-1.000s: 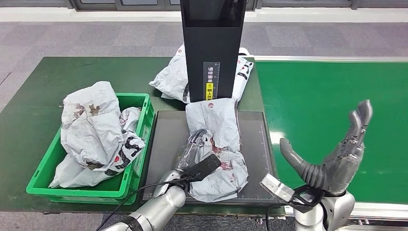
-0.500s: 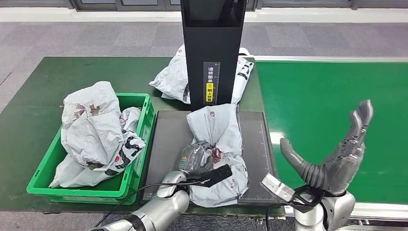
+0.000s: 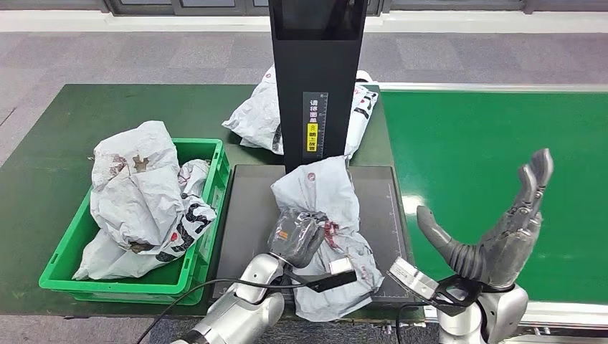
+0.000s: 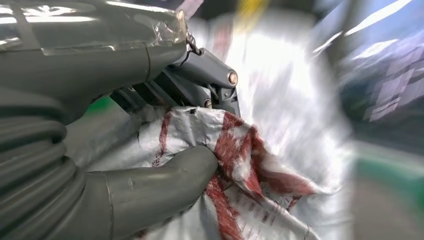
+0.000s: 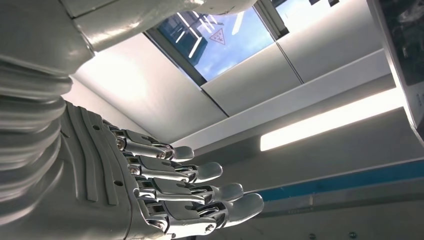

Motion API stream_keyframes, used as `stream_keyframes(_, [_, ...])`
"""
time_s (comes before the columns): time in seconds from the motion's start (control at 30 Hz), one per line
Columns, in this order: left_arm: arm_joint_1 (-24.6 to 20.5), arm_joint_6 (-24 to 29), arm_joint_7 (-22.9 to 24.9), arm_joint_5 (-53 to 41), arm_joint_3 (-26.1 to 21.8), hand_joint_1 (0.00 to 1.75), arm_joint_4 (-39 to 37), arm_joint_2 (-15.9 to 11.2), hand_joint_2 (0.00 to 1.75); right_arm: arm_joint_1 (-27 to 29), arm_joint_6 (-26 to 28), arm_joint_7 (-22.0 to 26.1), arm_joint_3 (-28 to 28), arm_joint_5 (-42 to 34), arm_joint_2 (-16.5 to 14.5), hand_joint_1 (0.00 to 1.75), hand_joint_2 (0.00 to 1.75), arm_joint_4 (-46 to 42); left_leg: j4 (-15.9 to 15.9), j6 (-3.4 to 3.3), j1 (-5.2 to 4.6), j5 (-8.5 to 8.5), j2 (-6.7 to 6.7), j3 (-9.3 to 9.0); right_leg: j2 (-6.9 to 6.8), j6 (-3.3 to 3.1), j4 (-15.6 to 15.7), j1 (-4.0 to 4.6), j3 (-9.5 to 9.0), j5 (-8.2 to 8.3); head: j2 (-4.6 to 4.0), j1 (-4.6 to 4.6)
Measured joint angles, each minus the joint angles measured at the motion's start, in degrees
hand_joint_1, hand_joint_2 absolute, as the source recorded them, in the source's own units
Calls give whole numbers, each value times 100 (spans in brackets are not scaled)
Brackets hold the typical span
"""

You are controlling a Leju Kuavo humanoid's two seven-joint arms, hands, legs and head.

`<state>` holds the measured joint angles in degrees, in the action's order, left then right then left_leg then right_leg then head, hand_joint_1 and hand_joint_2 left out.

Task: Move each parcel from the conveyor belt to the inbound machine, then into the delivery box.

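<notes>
Green counter (image 3: 64,143) and belt (image 3: 473,143) flank the black inbound machine (image 3: 313,79), on whose platform the left robot hand (image 3: 295,236) grips a crumpled grey parcel (image 3: 326,197). It looks light, soft and slippery, best bunched mid-fold. The right robot hand (image 3: 498,236) hovers spread, holding nothing.

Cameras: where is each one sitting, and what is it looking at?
Head view: high on the robot, looking down at the scale plate, green box and belt; both arms show.
Left wrist view: behind the left hand, close on the grey parcel it grips.
Right wrist view: behind the empty right hand, facing up at the ceiling.
Shared: head and left wrist views both show the left hand gripping that parcel.
</notes>
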<state>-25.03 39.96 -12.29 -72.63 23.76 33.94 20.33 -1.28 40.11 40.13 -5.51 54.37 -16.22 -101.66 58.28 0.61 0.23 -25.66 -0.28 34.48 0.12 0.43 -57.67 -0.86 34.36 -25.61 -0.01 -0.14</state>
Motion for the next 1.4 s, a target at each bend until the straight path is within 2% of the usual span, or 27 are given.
stream_keyframes(0.13, [356, 15, -264, -583, -884, 175, 1717, -78, 175, 5, 2, -1, -23, 1, 0, 0, 175, 0, -1, 5, 2, -2, 8, 0, 11, -1, -1, 2, 6, 0, -1, -3])
stream_keyframes(0.3, [658, 31, -411, -758, -1444, 175, 3693, -157, 175, 11, 2, 1, -72, 1, 0, 0, 175, 0, -2, 6, 8, -1, 3, 1, 5, -2, -3, 6, 3, -1, -1, -4])
stream_keyframes(0.6, [925, 32, -433, -833, -1776, 175, 5834, -241, 175, 36, 2, 0, -207, -3, 0, 0, 175, -10, -1, 5, 7, -2, -3, 6, -2, -2, -2, 4, 3, -2, 0, -3])
stream_keyframes(0.77, [1035, 32, -575, -499, -2029, 175, 6531, -280, 175, 50, 2, 1, -257, -19, 0, 0, 175, -45, -2, 5, 7, -3, -1, 4, -1, -4, -2, 5, 4, -4, 0, -3])
stream_keyframes(0.87, [1109, 31, -864, -1, -2430, 175, 6647, -296, 175, 52, 2, 2, -262, -43, 0, 0, 175, -56, -3, 6, 7, -3, 1, 0, 0, -7, -2, 5, 3, -6, 0, -3])
stream_keyframes(1.0, [1064, 24, -1457, 493, -3351, 175, 6193, -297, 175, 52, 2, 2, -262, -13, -3, 0, 175, -54, -3, 10, 9, 0, 3, -3, 1, -13, -2, 7, 3, -9, 0, -3])
stream_keyframes(1.23, [346, 13, -1749, -265, -5426, 175, 4570, -148, 175, 48, -1, 6, -262, 60, -5, 0, 175, 23, -3, 13, 10, 9, -1, -3, 2, -13, -4, 7, 0, -4, 0, -2])
stream_keyframes(1.3, [246, 13, -1743, -353, -5802, 175, 4272, -113, 175, 44, -1, 6, -262, 64, -5, 0, 175, 61, -3, 13, 10, 9, -1, -2, 3, -13, -4, 7, 1, -3, 0, -2])
stream_keyframes(1.4, [168, 13, -1623, -460, -6087, 175, 3985, -82, 175, 35, -1, 6, -260, 68, -7, 0, 175, 127, -3, 13, 9, 9, -9, 1, -2, -12, -4, 6, 0, -3, 0, -2])
